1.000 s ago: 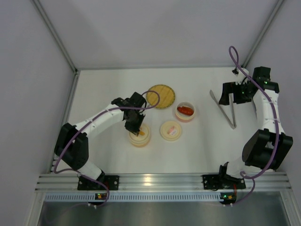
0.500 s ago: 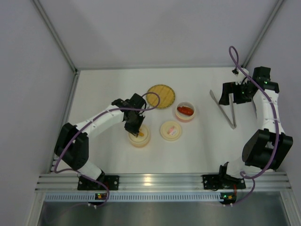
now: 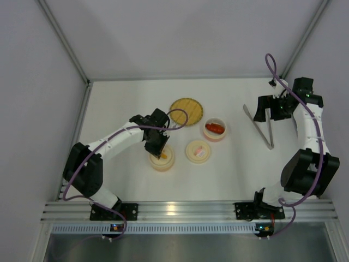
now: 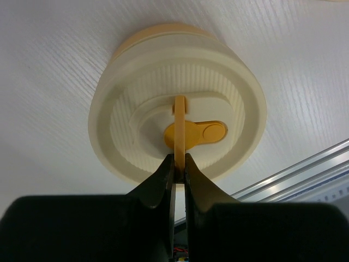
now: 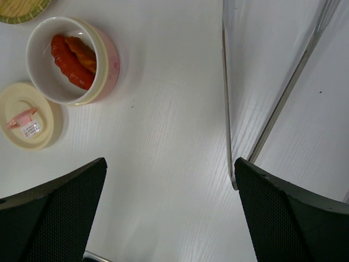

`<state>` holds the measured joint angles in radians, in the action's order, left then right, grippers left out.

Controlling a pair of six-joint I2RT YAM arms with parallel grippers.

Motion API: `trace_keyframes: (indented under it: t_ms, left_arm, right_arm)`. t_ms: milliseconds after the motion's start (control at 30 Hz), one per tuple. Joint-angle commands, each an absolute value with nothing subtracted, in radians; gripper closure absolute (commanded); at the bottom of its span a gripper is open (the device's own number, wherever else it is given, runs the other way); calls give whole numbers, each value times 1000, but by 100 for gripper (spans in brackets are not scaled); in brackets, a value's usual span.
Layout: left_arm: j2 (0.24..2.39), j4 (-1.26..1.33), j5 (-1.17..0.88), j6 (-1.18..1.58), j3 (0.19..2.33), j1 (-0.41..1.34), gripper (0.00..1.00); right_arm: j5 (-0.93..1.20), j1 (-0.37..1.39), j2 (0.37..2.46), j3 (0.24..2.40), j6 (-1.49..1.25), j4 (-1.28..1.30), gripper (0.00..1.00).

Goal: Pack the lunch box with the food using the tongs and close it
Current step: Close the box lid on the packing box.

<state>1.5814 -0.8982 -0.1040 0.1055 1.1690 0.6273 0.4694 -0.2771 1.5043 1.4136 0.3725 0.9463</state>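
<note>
The lunch box shows as round cream containers. One closed container point(image 3: 163, 159) carries a ribbed cream lid point(image 4: 147, 103), and my left gripper point(image 4: 179, 161) is shut on that lid's upright orange tab point(image 4: 180, 123). An open pink-walled bowl point(image 3: 215, 130) holds the food, red sausage pieces point(image 5: 70, 56). The silver tongs point(image 3: 265, 129) lie flat at the right. My right gripper point(image 3: 262, 115) hovers over their spread arms, open and holding nothing point(image 5: 169, 164). One tong arm point(image 5: 227, 103) runs down beside my right finger point(image 5: 294, 213).
A loose cream lid with a pink tab point(image 3: 198, 151) lies between the two containers. A round woven plate point(image 3: 186, 111) sits behind them. White walls enclose the table on three sides, and an aluminium rail point(image 3: 185, 210) runs along the near edge.
</note>
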Motion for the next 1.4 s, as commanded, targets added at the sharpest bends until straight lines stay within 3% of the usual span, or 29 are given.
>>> trace_keyframes:
  t_ms: [0,633,1367]
  left_arm:
    - [1565,-864,-143,22,1152,632,100]
    - [1623,-890,-190,-330,1164,632,100]
    - [1724,-727,83,-247,1135,612,100]
  right_arm:
    - [491,-272,1516,1427,379,943,1]
    - [495,-272,1528,1434,388,948,1]
    - [485,-272,1529,1431,403,946,1]
